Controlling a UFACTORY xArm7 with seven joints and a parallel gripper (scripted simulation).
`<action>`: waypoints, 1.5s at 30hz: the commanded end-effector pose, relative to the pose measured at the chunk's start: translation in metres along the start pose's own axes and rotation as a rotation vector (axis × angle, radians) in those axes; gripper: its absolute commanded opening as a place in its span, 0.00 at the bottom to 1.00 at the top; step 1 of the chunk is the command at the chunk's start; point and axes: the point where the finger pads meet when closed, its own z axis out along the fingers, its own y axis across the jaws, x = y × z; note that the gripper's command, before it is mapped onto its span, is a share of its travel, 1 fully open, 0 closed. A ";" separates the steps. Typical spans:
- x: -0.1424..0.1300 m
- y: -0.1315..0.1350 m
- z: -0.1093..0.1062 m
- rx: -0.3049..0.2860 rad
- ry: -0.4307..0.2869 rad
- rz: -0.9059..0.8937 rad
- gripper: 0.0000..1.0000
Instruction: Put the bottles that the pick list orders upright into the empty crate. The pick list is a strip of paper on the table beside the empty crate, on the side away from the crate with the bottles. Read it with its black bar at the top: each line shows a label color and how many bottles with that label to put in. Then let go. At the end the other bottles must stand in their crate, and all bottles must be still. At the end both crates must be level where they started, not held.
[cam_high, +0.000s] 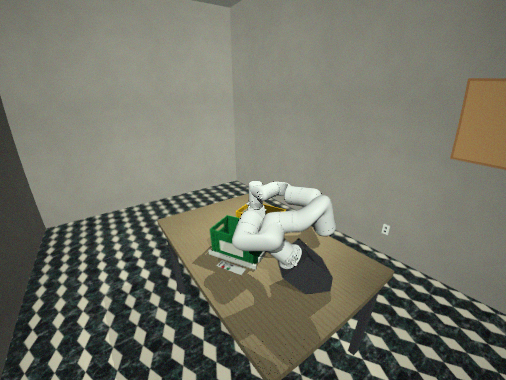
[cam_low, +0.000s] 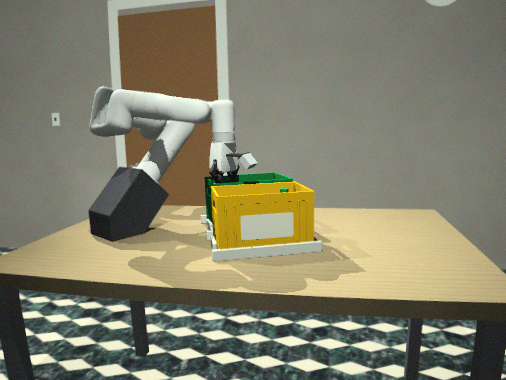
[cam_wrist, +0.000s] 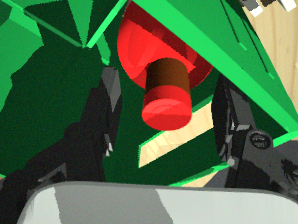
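A bottle (cam_wrist: 167, 112) with a red cap, brown neck and red body stands in the green crate (cam_high: 215, 242) (cam_low: 270, 176) (cam_wrist: 220, 59), near a wall. My gripper (cam_wrist: 167, 86) (cam_low: 223, 177) is open, with a finger on either side of the neck and a gap to each. The yellow crate (cam_low: 226, 220) (cam_high: 242, 209) stands beside the green one; a green cap (cam_low: 284, 190) shows inside it. Its other contents are hidden. The pick list (cam_high: 231, 268) lies beside the green crate, with small red and green marks; its counts are too small to read.
White holders surround the crate bases, one at the green crate (cam_high: 232, 259) and one at the yellow crate (cam_low: 270, 251). The crate walls rise close around my fingers. The dark arm base (cam_high: 306, 274) (cam_low: 125, 205) stands on the table (cam_high: 300, 320) (cam_low: 380, 250).
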 end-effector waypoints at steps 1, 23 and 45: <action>0.001 0.000 -0.001 -0.001 0.002 0.001 0.65; 0.001 0.000 -0.011 -0.001 0.002 0.001 0.65; 0.001 0.000 -0.059 -0.001 0.002 0.001 0.65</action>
